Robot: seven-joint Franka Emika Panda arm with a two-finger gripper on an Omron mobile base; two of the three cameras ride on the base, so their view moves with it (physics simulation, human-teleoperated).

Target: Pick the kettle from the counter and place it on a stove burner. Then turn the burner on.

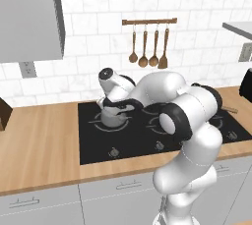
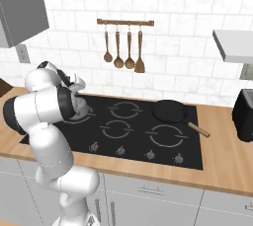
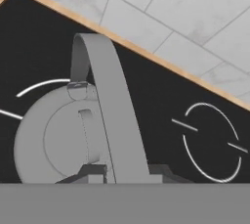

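Claw at bottom centre of hand view, tips either side of kettle handle; can't tell if gripping or just loosened. Kettle sits on a burner, centre-left of left base view. Pan further right on stove. Counter around.

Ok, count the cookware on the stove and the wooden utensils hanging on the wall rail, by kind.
Kettle: 1
Frying pan: 1
Hanging wooden utensils: 4
Total: 6
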